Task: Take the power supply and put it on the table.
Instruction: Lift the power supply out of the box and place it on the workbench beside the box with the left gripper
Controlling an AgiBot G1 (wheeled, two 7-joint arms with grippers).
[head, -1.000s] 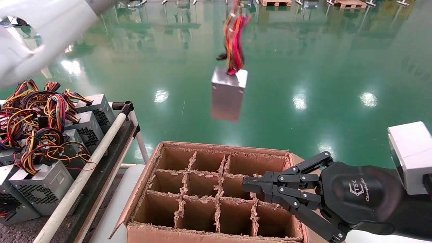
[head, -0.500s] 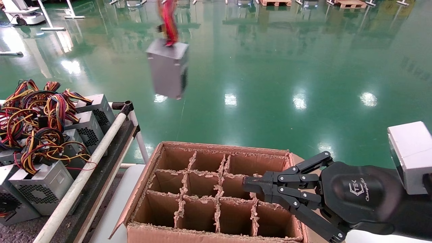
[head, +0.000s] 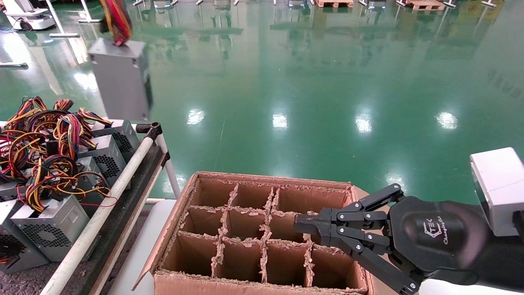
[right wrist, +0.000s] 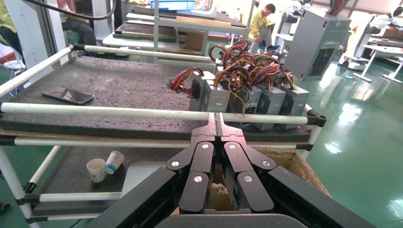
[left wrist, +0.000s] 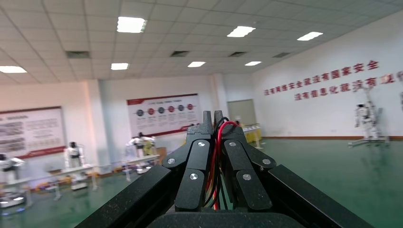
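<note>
The power supply, a silver-grey metal box, hangs in the air by its red and yellow wires above the far corner of the table. The right wrist view shows it too, as a grey box beyond the table's end. My left gripper is shut on the red and black wires; it lies above the head view's top edge. My right gripper is shut on nothing and rests over the brown divided cardboard box. It points toward the table.
Several other power supplies with tangled wires stand on the table behind the white tube rail. A phone lies on the mat. Two paper cups sit on a lower shelf. The cardboard box stands on a white surface.
The hanging power supply has travelled left, from above the green floor past the cardboard box to above the table's far corner. The right arm has not moved.
</note>
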